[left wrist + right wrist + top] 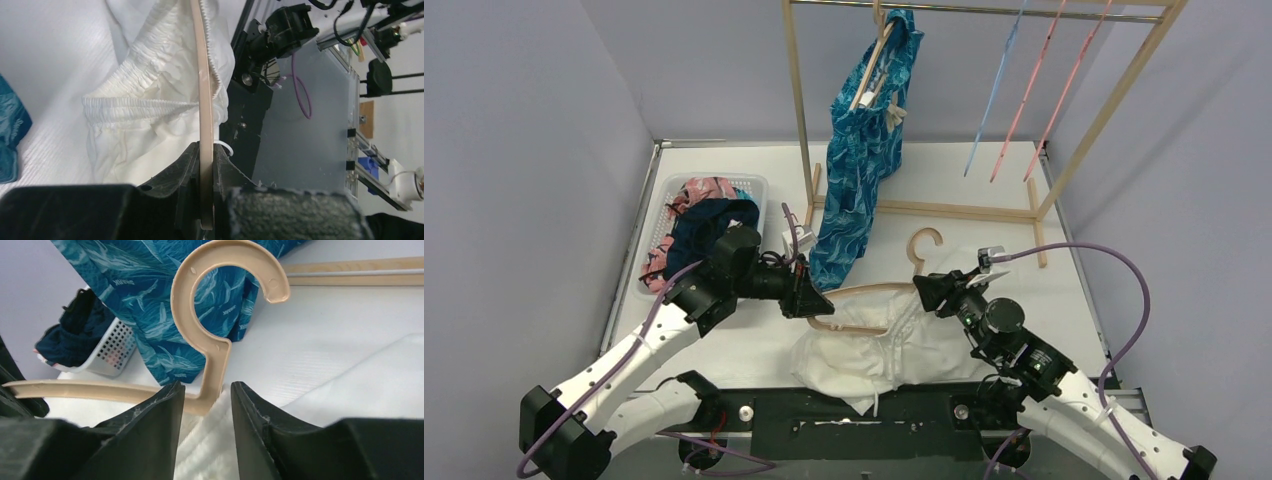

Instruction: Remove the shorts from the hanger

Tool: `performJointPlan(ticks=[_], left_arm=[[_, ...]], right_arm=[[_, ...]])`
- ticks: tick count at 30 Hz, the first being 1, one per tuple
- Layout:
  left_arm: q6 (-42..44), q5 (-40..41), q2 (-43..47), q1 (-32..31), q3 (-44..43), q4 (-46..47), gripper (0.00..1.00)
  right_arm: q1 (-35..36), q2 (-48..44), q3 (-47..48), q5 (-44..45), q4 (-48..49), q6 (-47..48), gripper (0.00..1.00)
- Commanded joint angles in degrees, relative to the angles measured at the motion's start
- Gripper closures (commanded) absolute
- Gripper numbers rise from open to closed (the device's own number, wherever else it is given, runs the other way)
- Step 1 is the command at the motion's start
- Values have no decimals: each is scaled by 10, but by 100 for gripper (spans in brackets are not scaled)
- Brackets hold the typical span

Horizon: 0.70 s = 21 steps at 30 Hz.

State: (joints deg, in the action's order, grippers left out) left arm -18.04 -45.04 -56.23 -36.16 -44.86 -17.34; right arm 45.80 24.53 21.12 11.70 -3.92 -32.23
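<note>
The white drawstring shorts [874, 355] lie crumpled on the table near the front edge, with a tan plastic hanger [924, 240] still threaded through the waistband. My left gripper [812, 303] is shut on the hanger's left bar [202, 75], seen edge-on between its jaws [206, 150]. My right gripper [939, 290] is at the base of the hook [220, 365], its jaws [207, 387] partly open. The blue leaf-pattern shorts [864, 150] hang from a wooden hanger on the rack.
A white basket [659, 210] at the left holds the navy shorts [709, 225] and the pink floral pair [707, 188]. The wooden rack [804, 100] stands at the back with blue and pink hangers [1014, 80] dangling. Its base bar [954, 210] lies behind the hook.
</note>
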Motion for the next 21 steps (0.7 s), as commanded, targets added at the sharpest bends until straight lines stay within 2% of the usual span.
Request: performJointPlan(ticks=[1,3,8,12,14,15,20,21], left_arm=[[-12,44,25,6,-25,15,100],[-12,44,28,6,-25,15,100],[-13,45,27,5,-20,15,100],[-15,49,25,5,-22,17,100],[-15,53,26,4,-23,16,100],[-16,57,26,5,-24,15,100],[-12,77,28,4,-27,-2,100],[-10,82,29,4,-28,-6,100]], right_arm=[[0,18,42,55,-12,-33,52],[0,29,51,67,-34,-45,43],[1,68,69,52,-63,-74,30],[1,126,90,47,-90,-100,31],[1,159,110,53,-114,-102,37],[1,175,121,66,-132,-106,42],[2,221,157,106,-178,-101,83],[2,220,157,113,-177,-101,88]])
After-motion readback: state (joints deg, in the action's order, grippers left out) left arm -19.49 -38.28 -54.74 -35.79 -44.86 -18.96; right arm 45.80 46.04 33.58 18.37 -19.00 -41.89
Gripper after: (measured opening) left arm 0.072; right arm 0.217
